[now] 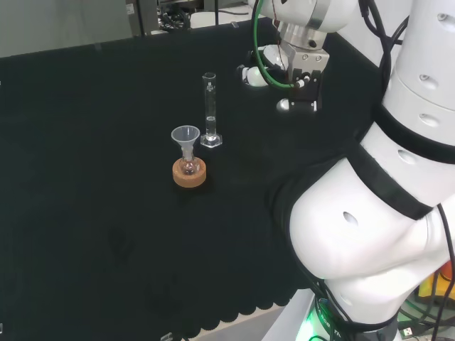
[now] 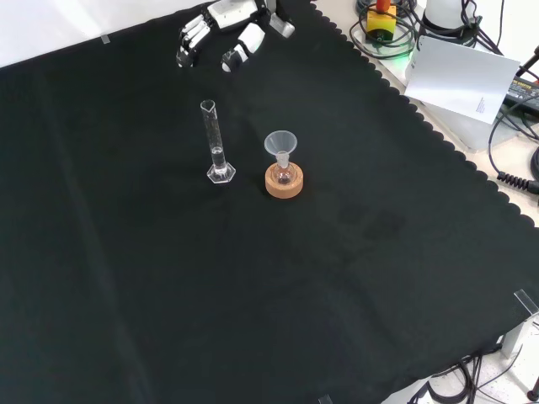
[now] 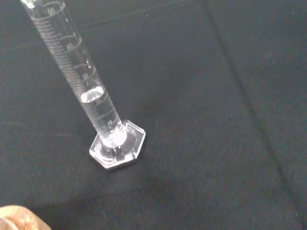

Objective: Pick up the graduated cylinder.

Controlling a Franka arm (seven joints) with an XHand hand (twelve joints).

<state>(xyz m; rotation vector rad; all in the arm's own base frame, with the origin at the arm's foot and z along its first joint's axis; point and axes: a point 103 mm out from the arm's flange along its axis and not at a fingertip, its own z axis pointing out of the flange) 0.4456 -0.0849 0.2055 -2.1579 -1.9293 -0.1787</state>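
A clear glass graduated cylinder (image 1: 210, 111) (image 2: 216, 145) (image 3: 85, 91) stands upright on its hexagonal foot on the black cloth, with a little clear liquid in its lower part. The black and white hand (image 1: 269, 73) (image 2: 221, 32) hovers to the right of the cylinder in the head view and beyond it in the front view, well apart from it. Its fingers are stretched out and relaxed, holding nothing.
A small flask with a clear funnel (image 1: 186, 138) (image 2: 280, 145) in its neck sits on a cork ring (image 1: 189, 173) (image 2: 284, 181) (image 3: 17, 220) close beside the cylinder. The cloth's scalloped edge (image 2: 438, 139) runs along the right of the front view, with cables and paper beyond it.
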